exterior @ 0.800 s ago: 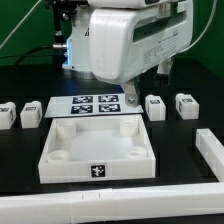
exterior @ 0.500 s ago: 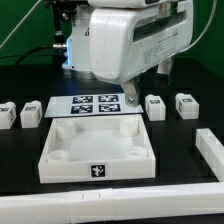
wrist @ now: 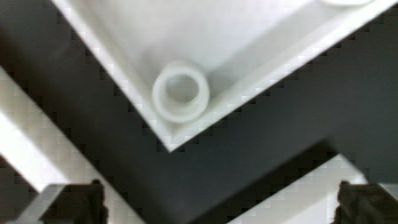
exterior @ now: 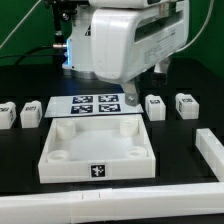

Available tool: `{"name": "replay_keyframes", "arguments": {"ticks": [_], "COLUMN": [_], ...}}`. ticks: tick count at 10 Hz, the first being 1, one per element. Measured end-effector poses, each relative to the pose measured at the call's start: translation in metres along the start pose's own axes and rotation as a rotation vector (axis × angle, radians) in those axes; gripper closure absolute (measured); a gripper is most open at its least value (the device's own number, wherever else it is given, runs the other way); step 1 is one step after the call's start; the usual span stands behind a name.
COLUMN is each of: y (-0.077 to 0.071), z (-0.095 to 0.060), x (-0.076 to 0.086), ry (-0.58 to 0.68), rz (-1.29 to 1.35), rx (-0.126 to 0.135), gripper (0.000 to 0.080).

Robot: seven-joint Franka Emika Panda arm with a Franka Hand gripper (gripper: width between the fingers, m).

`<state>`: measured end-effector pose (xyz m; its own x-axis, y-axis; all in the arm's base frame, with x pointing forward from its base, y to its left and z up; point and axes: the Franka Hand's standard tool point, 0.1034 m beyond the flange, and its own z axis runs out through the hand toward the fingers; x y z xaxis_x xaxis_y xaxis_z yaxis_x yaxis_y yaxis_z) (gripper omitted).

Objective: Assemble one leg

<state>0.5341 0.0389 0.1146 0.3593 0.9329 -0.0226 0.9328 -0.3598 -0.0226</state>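
Four small white tagged legs stand on the black table. Two are at the exterior view's left (exterior: 5, 114) (exterior: 32, 112) and two at its right (exterior: 155, 106) (exterior: 186, 104). The large white panel (exterior: 98, 160) with round corner sockets lies in the middle. The arm's white body hangs over the back of the scene and hides most of the gripper there; one grey finger (exterior: 129, 97) part shows below it. In the wrist view my gripper (wrist: 217, 208) is open and empty, its fingertips wide apart above a corner of the panel (wrist: 231, 60) with a round socket (wrist: 182, 90).
The marker board (exterior: 97, 104) lies behind the panel. A white rail (exterior: 211, 150) runs along the exterior view's right and another (exterior: 110, 206) along the front. White bands cross the black table in the wrist view (wrist: 329, 150).
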Motion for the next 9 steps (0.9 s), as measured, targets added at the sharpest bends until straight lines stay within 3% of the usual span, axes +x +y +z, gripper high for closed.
{"name": "replay_keyframes", "arguments": {"ticks": [1, 2, 5, 7, 8, 9], "y": [-0.012, -0.022, -0.018, -0.019, -0.036, -0.061], "z": [0.003, 0.008, 0.008, 0.011, 0.029, 0.047], "x": [-0.016, -0.03, -0.029, -0.031, -0.041, -0.056], "ry": [0.013, 0.011, -0.002, 0.001, 0.01, 0.014], "rz": [-0.132, -0.251, -0.45, -0.445, -0.437, -0.426], "rx": [-0.027, -0.031, -0.029, -0.035, -0.045, -0.037], "gripper": [0.015, 0.015, 0.015, 0.015, 0.015, 0.015]}}
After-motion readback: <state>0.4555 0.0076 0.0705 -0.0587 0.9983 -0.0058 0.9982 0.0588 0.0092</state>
